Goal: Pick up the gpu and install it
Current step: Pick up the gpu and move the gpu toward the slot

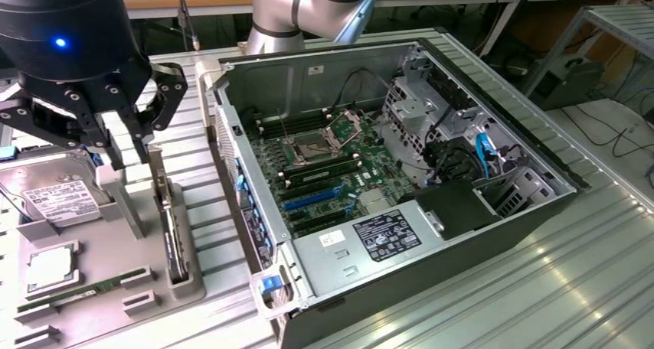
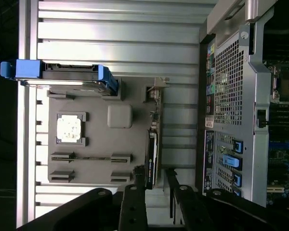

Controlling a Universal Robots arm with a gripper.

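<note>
The gpu (image 1: 168, 223) stands on its edge in a slot of the grey fixture tray (image 1: 122, 288), left of the computer case in the exterior view. From the wrist it appears edge-on as a thin dark card (image 2: 152, 144) with its silver bracket at one end. My gripper (image 1: 138, 131) hovers just above the card's upper end, open. Its two black fingers (image 2: 132, 202) are spread apart, in line with the card's edge and not touching it. The open computer case (image 1: 491, 112) lies on its side, with the motherboard (image 1: 327, 154) and blue expansion slots (image 1: 312, 200) exposed.
On the fixture tray sit a silver hard drive (image 1: 51, 196), a CPU (image 1: 51, 266) and a thin RAM stick (image 1: 82, 294). A power supply (image 1: 384, 234) fills the case's near end. Everything rests on a ribbed metal table (image 1: 572, 288).
</note>
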